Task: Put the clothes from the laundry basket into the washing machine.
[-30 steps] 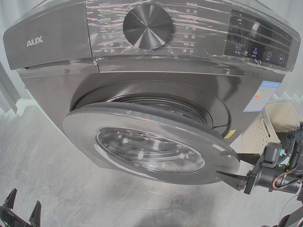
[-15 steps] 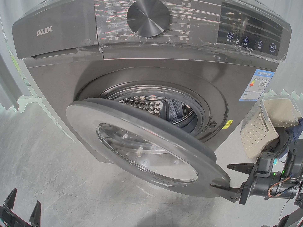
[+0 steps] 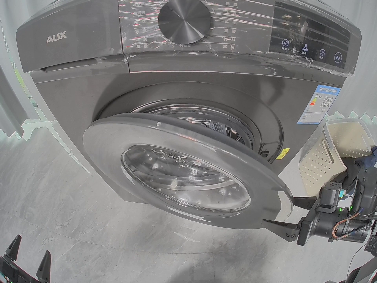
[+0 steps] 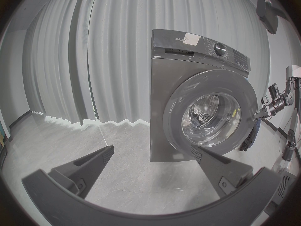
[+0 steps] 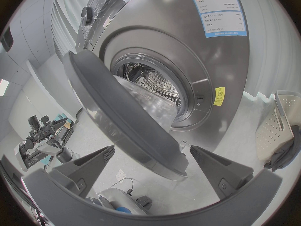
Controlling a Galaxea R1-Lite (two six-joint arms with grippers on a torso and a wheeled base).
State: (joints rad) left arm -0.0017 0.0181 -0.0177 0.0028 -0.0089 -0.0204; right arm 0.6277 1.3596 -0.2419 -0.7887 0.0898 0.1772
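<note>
The grey washing machine [image 3: 78, 95] fills the upper and middle part of the head view, with a round dial [image 3: 184, 19] at top centre under wrinkled clear film. Its round door [image 3: 188, 177] stands partly open, swung out toward the camera and hinged on the left side of the frame, so the steel drum [image 5: 156, 82] shows through the gap behind it. The right gripper [image 3: 284, 213] sits at the lower right, at the door's free edge; its fingers are spread wide, and in the right wrist view [image 5: 151, 148] the door's rim lies between them, gripped by neither. I cannot tell whether a finger touches the rim. The cream laundry basket [image 3: 320, 166] stands on the pale floor [image 3: 59, 217] at the right edge, just beside the machine, and dark clothes [image 5: 285, 156] hang over its side. The left gripper [image 3: 31, 248] is in the lower left corner, well apart from the machine, fingers released and empty [image 4: 152, 148].
</note>
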